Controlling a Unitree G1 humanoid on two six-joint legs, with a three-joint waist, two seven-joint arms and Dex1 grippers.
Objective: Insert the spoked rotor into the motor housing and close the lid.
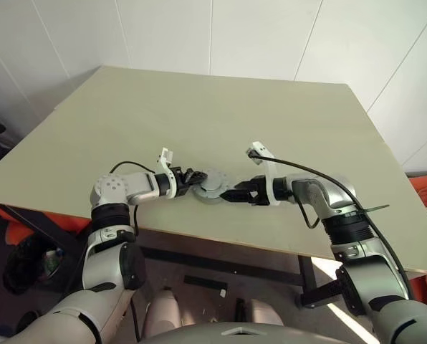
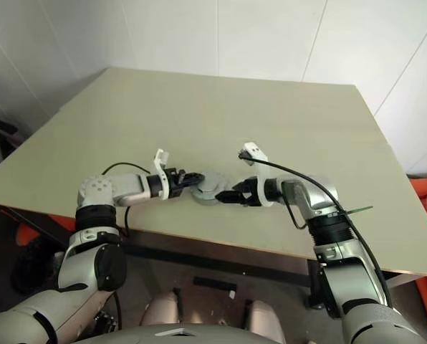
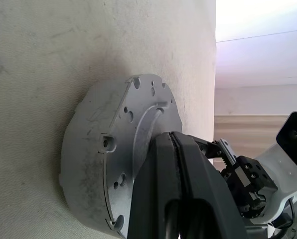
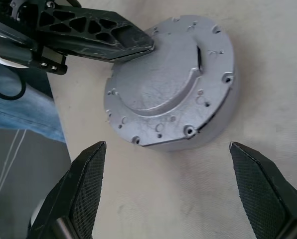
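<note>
Housing (image 1: pixel 212 185) with the lid (image 1: pixel 212 179) on sits near the counter (image 1: pixel 221 115) front edge, a gripper either side.

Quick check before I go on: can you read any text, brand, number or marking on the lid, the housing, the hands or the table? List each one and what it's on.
None: no readable text in any view.
The lid on the motor housing: plain grey metal with screw holes, no lettering.
Left hand and right hand: plain black fingers, no labels.
The table: bare, unmarked.
</note>
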